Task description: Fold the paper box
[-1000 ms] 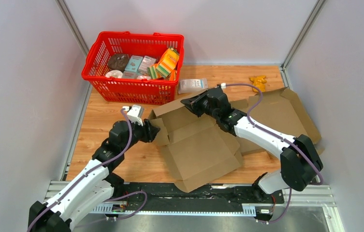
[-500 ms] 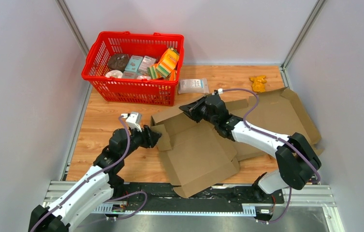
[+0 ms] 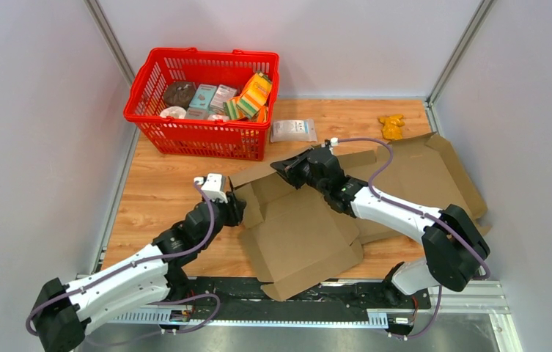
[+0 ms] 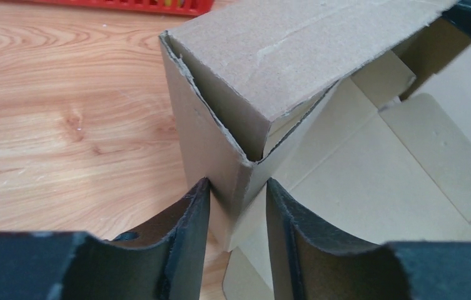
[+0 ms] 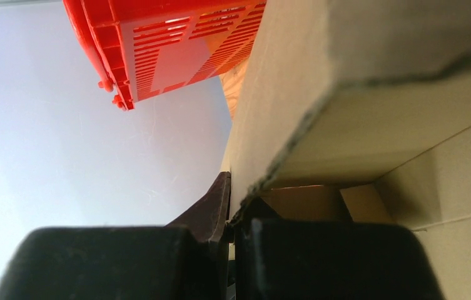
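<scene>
The brown paper box [image 3: 302, 220] lies partly folded mid-table, its left and back walls raised. My left gripper [image 3: 237, 209] is at the box's left corner. In the left wrist view the box [image 4: 295, 56] has its folded corner between the fingers, and the left gripper [image 4: 238, 187] is still part open around it. My right gripper [image 3: 281, 165] is at the back wall's top edge. In the right wrist view the right gripper [image 5: 231, 206] is shut on that thin wall of the box [image 5: 370, 112].
A red basket [image 3: 199, 132] with several packets stands at the back left, close behind the box. A white packet [image 3: 292, 130] and a yellow object [image 3: 391, 125] lie at the back. Flat cardboard [image 3: 427, 172] spreads under the right arm.
My left gripper has sunk slightly, and its fingers now sit round the box's left corner. The right gripper has sunk slightly with the back wall.
</scene>
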